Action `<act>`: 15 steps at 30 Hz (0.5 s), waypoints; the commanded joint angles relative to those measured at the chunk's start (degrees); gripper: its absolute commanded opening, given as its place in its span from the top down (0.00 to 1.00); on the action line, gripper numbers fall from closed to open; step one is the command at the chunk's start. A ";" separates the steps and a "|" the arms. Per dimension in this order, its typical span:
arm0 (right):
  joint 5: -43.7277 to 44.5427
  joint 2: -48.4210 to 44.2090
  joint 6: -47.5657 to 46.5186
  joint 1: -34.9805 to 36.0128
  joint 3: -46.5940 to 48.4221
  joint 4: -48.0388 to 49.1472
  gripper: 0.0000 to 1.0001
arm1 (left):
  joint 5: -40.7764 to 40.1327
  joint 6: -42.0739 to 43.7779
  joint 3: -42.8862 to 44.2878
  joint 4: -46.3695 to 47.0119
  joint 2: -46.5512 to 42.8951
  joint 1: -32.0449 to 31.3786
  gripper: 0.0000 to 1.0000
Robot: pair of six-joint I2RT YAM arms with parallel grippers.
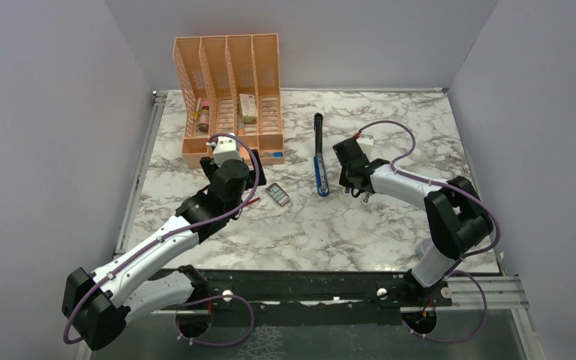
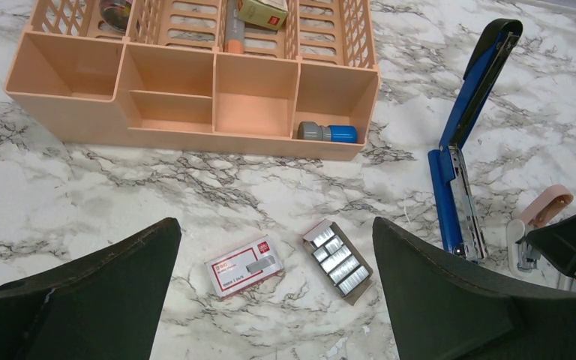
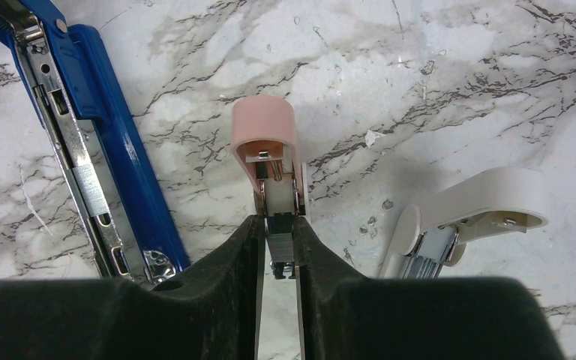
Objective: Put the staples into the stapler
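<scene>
Top view: the stapler (image 1: 319, 161) lay flipped open mid-counter (image 1: 345, 240). The staples (image 1: 278, 196) sat just left of its near end, between it and the left arm (image 1: 217, 187). The right arm (image 1: 397, 182) was just right of the stapler. Couldn't read either set of fingers from up there.

Left wrist: the left fingers (image 2: 97, 300) were wide and empty, hovering above the staples and their box (image 2: 244, 265).

Right wrist: the right fingers (image 3: 225, 285) were narrow, pinched on a grey bit (image 3: 280, 253) at the near end of a pink piece (image 3: 264, 127), with a white piece (image 3: 487, 199) to its right. Honestly couldn't tell whether that bit was a staple strip or part of the pink piece.

My worry is that the right arm is close enough to nudge the stapler askew. A hard squeeze could also crumble a strip.
</scene>
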 commanded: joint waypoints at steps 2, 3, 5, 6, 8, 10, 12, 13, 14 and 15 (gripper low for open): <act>0.48 0.67 -0.07 -0.26 -0.21 1.89 0.75 | 0.58 0.44 0.92 1.30 -0.03 0.19 0.01; 0.44 0.66 0.00 -0.26 -0.26 1.92 0.75 | 0.59 0.44 0.92 1.27 -0.03 0.19 0.01; 0.43 0.65 0.07 -0.28 -0.41 1.79 0.75 | 0.58 0.44 0.92 1.22 -0.04 0.20 0.01; 0.43 0.65 0.15 -0.28 -0.41 1.80 0.75 | 0.58 0.44 0.92 1.24 -0.01 0.21 0.01; 0.43 0.73 0.35 -0.28 -0.63 1.71 0.75 | 0.59 0.51 0.92 1.35 -0.05 0.26 0.01; 0.22 0.76 0.53 -0.28 -0.87 1.75 0.75 | 0.54 0.53 1.01 1.31 -0.04 0.21 0.01; 0.06 0.90 0.71 -0.24 -1.01 1.68 0.75 | 0.58 0.53 1.01 1.34 -0.07 0.24 0.01; -0.05 0.99 0.85 -0.23 -1.07 1.69 0.75 | 0.58 0.53 1.01 1.35 -0.01 0.27 0.01; -0.16 0.92 0.95 -0.28 -1.15 1.65 0.75 | 0.58 0.53 1.01 1.30 0.08 0.27 0.01; -0.18 0.91 1.11 -0.28 -1.26 1.60 0.75 | 0.58 0.53 1.01 1.29 0.05 0.21 0.01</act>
